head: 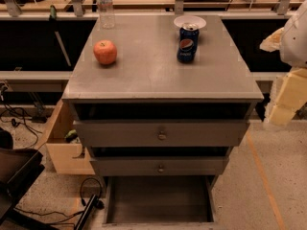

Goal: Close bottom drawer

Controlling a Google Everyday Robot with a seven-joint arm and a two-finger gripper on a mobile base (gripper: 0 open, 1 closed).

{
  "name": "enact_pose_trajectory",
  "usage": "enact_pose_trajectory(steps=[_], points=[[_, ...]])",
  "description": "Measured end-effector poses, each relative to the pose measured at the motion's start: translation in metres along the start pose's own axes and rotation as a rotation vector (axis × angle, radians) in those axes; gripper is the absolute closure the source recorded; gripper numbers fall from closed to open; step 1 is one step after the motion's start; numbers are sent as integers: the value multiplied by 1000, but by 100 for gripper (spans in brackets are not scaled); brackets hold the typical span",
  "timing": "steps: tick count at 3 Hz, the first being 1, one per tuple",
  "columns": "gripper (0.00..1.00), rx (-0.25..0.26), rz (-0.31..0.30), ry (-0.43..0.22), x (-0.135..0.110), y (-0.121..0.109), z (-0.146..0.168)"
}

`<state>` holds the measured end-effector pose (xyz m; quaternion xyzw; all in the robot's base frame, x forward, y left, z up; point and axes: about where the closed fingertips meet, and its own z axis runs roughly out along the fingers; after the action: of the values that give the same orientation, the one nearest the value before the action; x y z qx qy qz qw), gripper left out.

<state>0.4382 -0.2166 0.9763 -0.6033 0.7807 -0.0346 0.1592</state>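
The bottom drawer (158, 199) of the grey cabinet (160, 97) is pulled far out toward me. Its flat dull-grey floor is bare, and its thin front panel (158, 225) lies at the bottom edge of the view; its knob is out of view. Above it, the two wider drawers (162, 134) (160, 166) stand slightly out, each with a small round knob. My gripper (286, 96), pale yellow under the white arm, hangs at the right edge of the view. It is level with the cabinet top, well above and to the right of the bottom drawer, and touches nothing.
On the cabinet top stand an apple (105, 51), a Pepsi can (187, 43), a white bowl (190, 21) and a water bottle (105, 6). A pale wooden box (64, 145) sits left of the cabinet. A black chair (17, 174) and cables (91, 202) lie at bottom left.
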Motion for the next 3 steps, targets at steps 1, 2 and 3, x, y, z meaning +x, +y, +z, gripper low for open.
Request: enact_pose_trajectory(steps=[1, 2, 3], points=[[0, 9, -2, -12, 1, 1, 2], [0, -27, 25, -45, 19, 14, 41], [0, -88, 59, -100, 57, 43, 118]])
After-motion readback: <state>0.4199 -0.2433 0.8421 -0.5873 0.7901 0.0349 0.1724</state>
